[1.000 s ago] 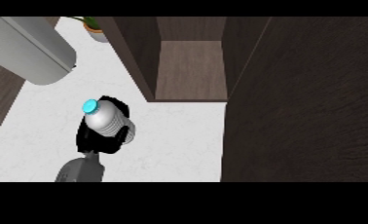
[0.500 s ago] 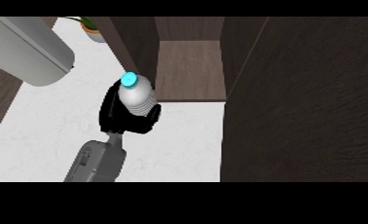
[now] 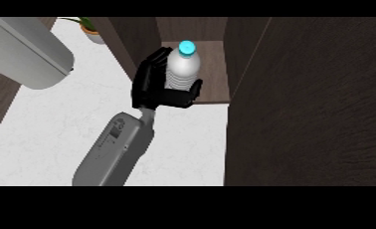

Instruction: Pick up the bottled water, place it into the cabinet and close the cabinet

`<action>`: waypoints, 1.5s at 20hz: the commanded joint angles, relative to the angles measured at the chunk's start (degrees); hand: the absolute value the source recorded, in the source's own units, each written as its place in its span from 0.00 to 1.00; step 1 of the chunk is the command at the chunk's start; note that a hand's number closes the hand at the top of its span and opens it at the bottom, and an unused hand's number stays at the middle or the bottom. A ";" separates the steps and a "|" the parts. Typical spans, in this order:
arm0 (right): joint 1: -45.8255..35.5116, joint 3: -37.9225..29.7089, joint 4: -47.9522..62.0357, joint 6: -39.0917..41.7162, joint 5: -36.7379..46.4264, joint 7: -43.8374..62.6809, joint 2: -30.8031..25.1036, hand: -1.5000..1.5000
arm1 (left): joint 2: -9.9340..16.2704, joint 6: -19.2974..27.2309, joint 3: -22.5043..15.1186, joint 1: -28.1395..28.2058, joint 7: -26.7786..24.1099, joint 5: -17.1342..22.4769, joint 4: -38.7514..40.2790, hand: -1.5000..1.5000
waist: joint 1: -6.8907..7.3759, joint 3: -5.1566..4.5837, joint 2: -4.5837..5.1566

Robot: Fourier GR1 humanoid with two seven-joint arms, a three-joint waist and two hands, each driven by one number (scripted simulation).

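Observation:
The bottled water (image 3: pixel 183 68) is a clear ribbed bottle with a cyan cap, held upright. My left hand (image 3: pixel 154 87) is shut on it, fingers curled round its left side and the thumb across its lower right. Bottle and hand hover at the front of the open dark wooden cabinet (image 3: pixel 213 81), just over the shelf's front edge. The bottle's lower part is hidden by the hand. The cabinet door (image 3: pixel 308 108) stands open at the right, a broad dark panel. My right hand shows nowhere.
A large grey rounded appliance (image 3: pixel 33 56) sits at the left on the white counter (image 3: pixel 51 133). A small potted plant (image 3: pixel 89 28) stands at the back, left of the cabinet's side wall (image 3: pixel 132 39).
My left hand has carried the bottle up and to the right, from over the white counter to the mouth of the open cabinet. The forearm has stretched further into view.

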 commanded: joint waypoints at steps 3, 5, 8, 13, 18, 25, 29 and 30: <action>3.13 0.62 -0.95 0.49 0.27 -2.45 -0.57 0.00 | -0.01 5.35 -0.05 -11.20 -0.47 -2.20 9.23 1.00 | -0.24 -0.01 0.00; 0.87 -0.51 -2.90 -0.15 -1.69 1.18 -1.19 0.00 | -0.01 7.08 1.28 -17.93 0.33 -1.76 15.43 1.00 | -0.67 -0.01 0.20; -2.39 -2.25 -0.46 -0.74 -2.41 1.86 -0.99 0.00 | -0.01 6.26 5.19 -22.05 -1.60 -2.10 23.60 1.00 | -0.48 -0.01 0.31; -1.40 -0.12 3.66 1.21 -0.95 -2.16 -0.55 0.00 | -0.01 11.52 3.39 -28.05 -5.22 -2.43 34.05 1.00 | -1.84 0.01 0.61; -0.33 -4.08 2.30 3.55 -4.79 -2.35 -3.68 0.00 | -0.01 8.52 7.12 -30.94 -9.21 -4.00 43.58 1.00 | -1.89 0.02 0.73; -0.46 0.70 -1.04 0.17 -1.31 1.06 -1.70 0.00 | 1.94 9.70 8.48 -34.31 -13.45 -5.70 52.55 1.00 | -1.80 -0.03 0.81; -3.82 -1.64 4.68 1.71 -2.54 -1.58 -1.60 0.00 | 1.95 12.59 7.68 -32.17 -18.98 -8.10 56.48 1.00 | -2.02 0.00 1.20; -4.81 0.65 3.88 -0.48 -0.15 0.02 -0.06 0.00 | 4.00 11.59 7.64 -34.99 -15.93 -8.51 58.28 1.00 | -2.23 -0.03 1.30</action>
